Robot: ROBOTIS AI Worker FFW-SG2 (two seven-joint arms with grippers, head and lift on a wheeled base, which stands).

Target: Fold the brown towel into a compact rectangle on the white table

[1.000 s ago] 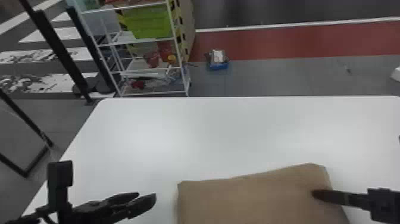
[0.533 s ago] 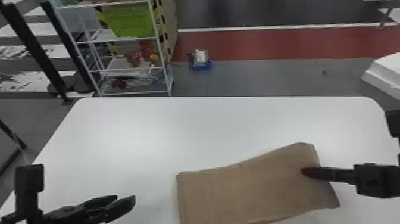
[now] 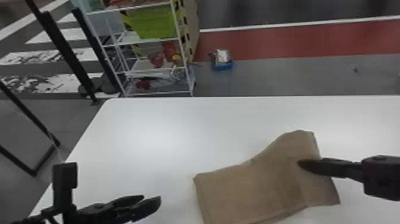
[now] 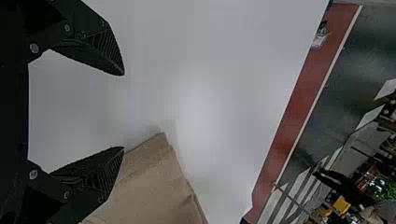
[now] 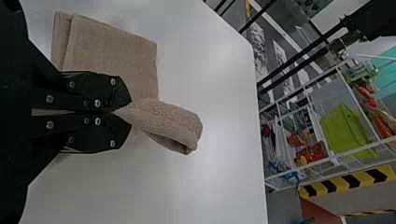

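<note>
The brown towel [image 3: 253, 187] lies folded in layers on the white table [image 3: 166, 128], its right part raised and bent. My right gripper [image 3: 303, 163] is at that raised part in the head view. In the right wrist view my right gripper [image 5: 122, 112] is shut on a pinch of the towel [image 5: 112, 56], with a rolled flap beyond the fingertips. Left of the towel, apart from it, is my left gripper [image 3: 151, 201]. My left gripper [image 4: 122, 111] stands open in the left wrist view with nothing held, and a corner of the towel [image 4: 154, 186] shows past one finger.
Behind the table's far left corner stands a white wire shelf [image 3: 154, 70] with a green bin [image 3: 154, 23]. A blue box [image 3: 222, 64] is on the floor past the far edge. Black posts [image 3: 64, 50] rise at the left.
The towel's right part has been lifted and bent by my right gripper, which stays on it. The head view has shifted between frames. The left gripper still stands apart from the towel.
</note>
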